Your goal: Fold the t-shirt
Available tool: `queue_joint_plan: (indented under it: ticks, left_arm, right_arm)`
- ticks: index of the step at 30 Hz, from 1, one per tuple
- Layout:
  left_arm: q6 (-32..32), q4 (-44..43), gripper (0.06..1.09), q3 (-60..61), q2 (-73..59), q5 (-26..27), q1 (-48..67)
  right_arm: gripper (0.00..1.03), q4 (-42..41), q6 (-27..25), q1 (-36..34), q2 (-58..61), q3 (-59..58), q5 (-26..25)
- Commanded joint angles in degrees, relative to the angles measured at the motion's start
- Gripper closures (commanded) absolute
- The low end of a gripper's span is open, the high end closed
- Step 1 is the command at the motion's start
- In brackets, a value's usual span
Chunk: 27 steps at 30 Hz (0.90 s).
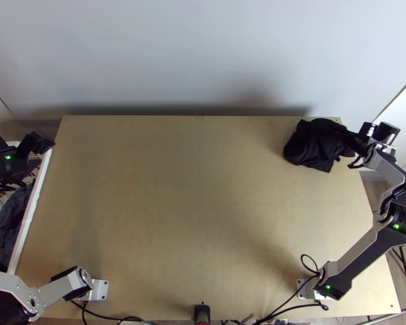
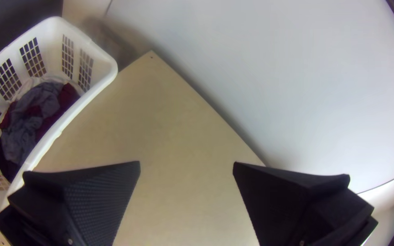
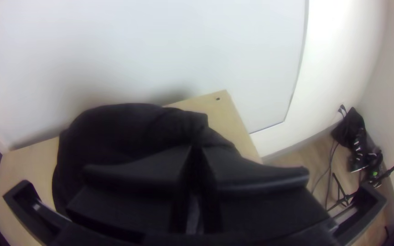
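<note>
The black t-shirt (image 1: 315, 145) is being held bunched at the worktop's (image 1: 197, 206) far right corner, a fold being clamped by the right tool (image 3: 197, 149), presumably so that it can be pulled inward for spreading. The left tool (image 2: 186, 165) is being held with fingers apart near the basket (image 2: 51, 37), room apparently being left for a second grip.

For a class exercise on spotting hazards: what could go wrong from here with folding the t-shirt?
The t-shirt lies bunched by the far right corner of the table, so it might slide off. The right gripper pinches one part of it, so lifting may tangle it further. The open left gripper hovers near the basket and might knock it.
</note>
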<state>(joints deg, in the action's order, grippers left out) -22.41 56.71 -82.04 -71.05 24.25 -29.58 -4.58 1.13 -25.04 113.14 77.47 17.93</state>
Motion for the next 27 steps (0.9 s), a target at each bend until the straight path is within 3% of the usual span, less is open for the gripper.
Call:
queue_joint_plan:
  ticks: [1,13,24,25,26,27]
  left_arm:
    - [1.1,0.4,0.1,1.9,1.3,0.4,-1.4]
    - [3.3,1.6,0.1,3.5,2.3,0.7,-3.4]
    - [3.4,1.6,0.1,5.8,3.4,0.8,-3.4]
    - [3.4,1.5,0.1,5.8,3.5,0.9,-3.4]
    - [3.3,1.6,0.1,5.8,3.5,1.1,-3.3]
    - [3.3,1.5,0.1,5.9,3.5,1.2,-3.3]
  right_arm:
    - [0.96,-1.0,-0.3,-1.7,6.8,6.6,-2.3]
    - [0.96,-0.9,-0.6,-3.0,13.7,14.5,-5.5]
    - [0.92,-0.3,3.3,-0.4,3.7,1.8,-4.2]
    - [0.88,-0.3,3.3,0.2,2.7,0.8,-4.2]
    - [0.77,-0.3,3.5,0.8,1.8,0.0,-4.2]
    - [0.58,-0.3,4.8,1.2,1.4,-0.3,-4.2]
